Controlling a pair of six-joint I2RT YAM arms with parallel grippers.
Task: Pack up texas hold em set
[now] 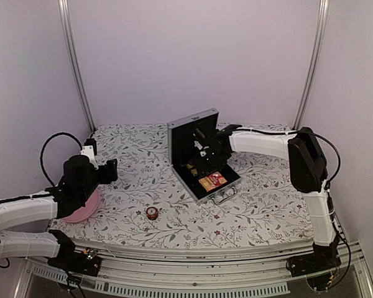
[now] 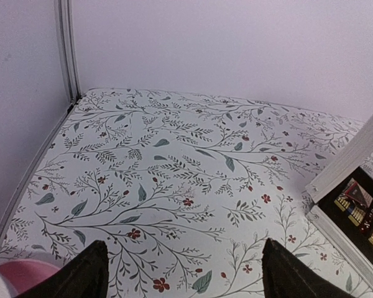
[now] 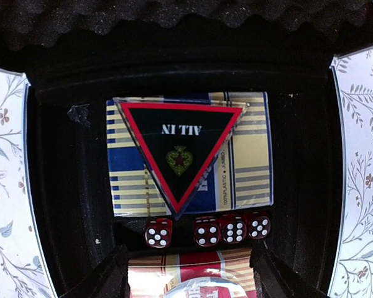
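The case (image 1: 189, 127) lies open mid-counter (image 1: 261, 205), lid up, with card packs (image 3: 248, 155), dice (image 3: 208, 231) and the triangular token (image 3: 180, 152) inside. A red round token (image 1: 151, 213) remains outside, and closing is left. The right arm's fingers (image 3: 105, 279) hang apart and empty over the packs. The left arm's fingers (image 2: 81, 276) are spread wide near the pink plate (image 1: 87, 208).

At the top view's lower left, the left arm (image 1: 78, 177) is covering most of the pink plate (image 1: 86, 212); the red token (image 1: 151, 213) is showing too small to read. In the right wrist view, the bottom edge is cutting off a round pale object (image 3: 196, 289) and a red-striped card pack (image 3: 174, 266). The left wrist view's right edge is cropping the case (image 2: 348, 155).
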